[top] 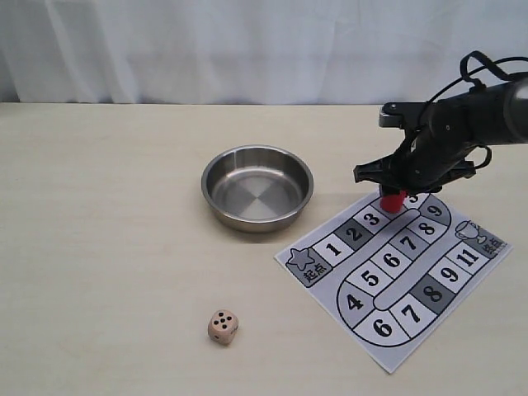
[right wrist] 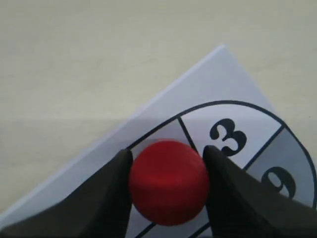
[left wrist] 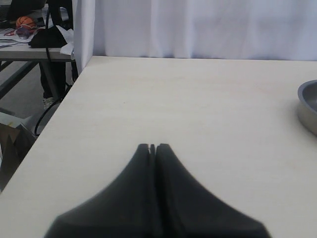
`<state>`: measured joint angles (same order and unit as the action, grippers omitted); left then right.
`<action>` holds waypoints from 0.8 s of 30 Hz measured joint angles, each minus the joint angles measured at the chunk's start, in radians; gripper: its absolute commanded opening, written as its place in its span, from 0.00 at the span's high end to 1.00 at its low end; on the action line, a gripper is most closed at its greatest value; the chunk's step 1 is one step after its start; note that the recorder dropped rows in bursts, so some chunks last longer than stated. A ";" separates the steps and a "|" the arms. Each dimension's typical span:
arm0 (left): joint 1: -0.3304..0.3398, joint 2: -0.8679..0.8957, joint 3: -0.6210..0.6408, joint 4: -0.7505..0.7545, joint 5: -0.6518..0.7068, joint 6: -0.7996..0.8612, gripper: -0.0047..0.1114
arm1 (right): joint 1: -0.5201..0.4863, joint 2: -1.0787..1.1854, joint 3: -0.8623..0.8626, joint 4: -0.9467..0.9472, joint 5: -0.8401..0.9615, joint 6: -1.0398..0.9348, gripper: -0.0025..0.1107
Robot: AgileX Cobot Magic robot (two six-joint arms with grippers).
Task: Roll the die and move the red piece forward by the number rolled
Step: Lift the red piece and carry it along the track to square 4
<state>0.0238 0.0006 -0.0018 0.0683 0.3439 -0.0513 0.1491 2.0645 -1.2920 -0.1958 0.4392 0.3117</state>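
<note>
The red piece [top: 393, 200] stands at the far end of the numbered paper board [top: 326, 276], on the square just past the 3. My right gripper [top: 393, 194] comes down over it. In the right wrist view, black fingers [right wrist: 111, 191] press both sides of the red piece [right wrist: 168, 182], so my right gripper [right wrist: 167, 149] is shut on it beside the printed 3 on the board [right wrist: 213, 84]. The die [top: 223, 327] lies on the table near the front, left of the board, with several pips up. My left gripper [left wrist: 152, 147] is shut on nothing over bare table.
A round steel bowl [top: 257, 186] sits mid-table, left of the board; its rim [left wrist: 309, 106] shows at the edge of the left wrist view. A white curtain hangs behind the table. The table's left edge [left wrist: 59, 106] drops to a floor with cluttered furniture.
</note>
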 measured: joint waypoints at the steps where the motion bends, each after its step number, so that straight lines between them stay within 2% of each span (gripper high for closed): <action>1: 0.000 0.000 0.000 0.000 0.000 0.000 0.96 | -0.003 0.000 0.000 0.002 -0.002 -0.002 0.94; 6: 0.000 0.000 0.000 0.000 0.000 0.000 0.96 | -0.009 -0.015 0.000 0.005 0.005 -0.005 0.94; 11: 0.000 0.000 0.000 0.000 0.000 0.000 0.96 | -0.065 -0.071 0.000 -0.003 -0.001 -0.006 0.94; 19: 0.000 0.000 0.000 0.000 0.000 0.000 0.96 | -0.088 0.012 -0.002 0.000 -0.036 -0.006 0.94; 21: 0.000 0.000 0.000 0.000 0.000 0.000 0.96 | -0.088 0.014 -0.003 0.000 -0.039 -0.006 0.89; 24: 0.000 0.000 0.000 0.000 0.000 0.000 0.96 | -0.088 0.014 -0.003 0.000 -0.039 -0.006 0.75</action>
<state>0.0238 0.0006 -0.0018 0.0683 0.3439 -0.0513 0.0610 2.0784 -1.2952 -0.1959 0.4000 0.3055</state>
